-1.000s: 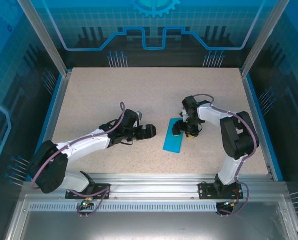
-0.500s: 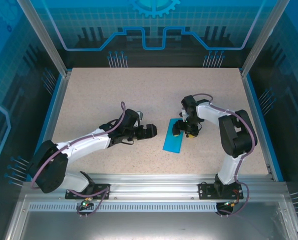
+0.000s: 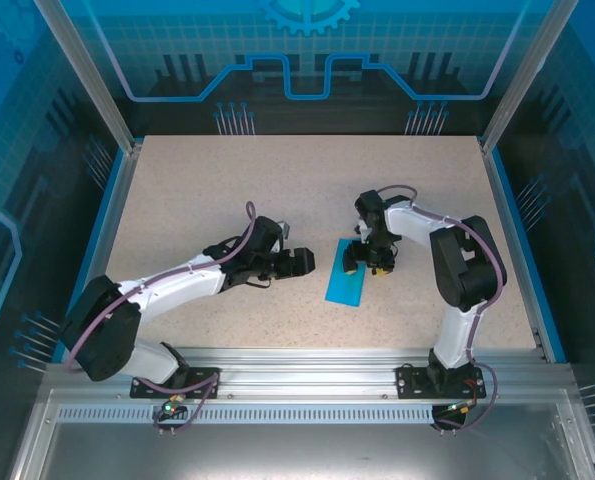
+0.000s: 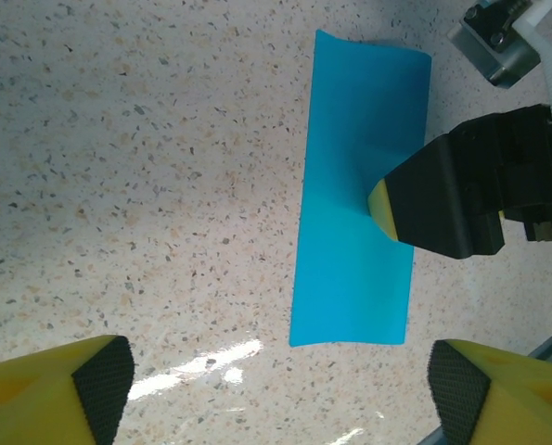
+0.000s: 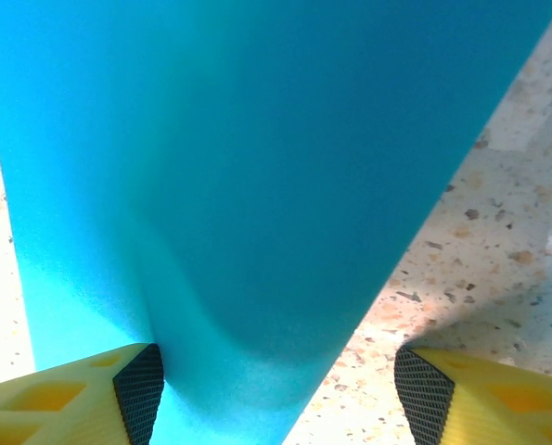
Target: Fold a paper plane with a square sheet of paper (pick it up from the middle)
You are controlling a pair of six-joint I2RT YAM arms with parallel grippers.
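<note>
The square sheet of paper (image 3: 345,279) lies on the table as a long teal-blue rectangle, folded flat. My right gripper (image 3: 367,262) hovers low over its far right part, open. In the right wrist view the sheet (image 5: 238,167) bulges up against one fingertip (image 5: 138,391), while the other fingertip (image 5: 422,394) is over bare table; the right gripper (image 5: 276,394) grips nothing. My left gripper (image 3: 302,262) stands open just left of the sheet. Its wrist view shows the sheet (image 4: 350,278) ahead of the left gripper (image 4: 280,380), apart from it. The paper plane is out of view.
The speckled beige table (image 3: 207,190) is bare around the arms. Blue walls and metal posts (image 3: 497,130) close in the sides and back. A metal rail (image 3: 307,365) runs along the near edge.
My left gripper has crept slightly right toward the sheet and its jaws have narrowed a little. The right arm's wrist has shifted slightly left; the sheet has stayed put.
</note>
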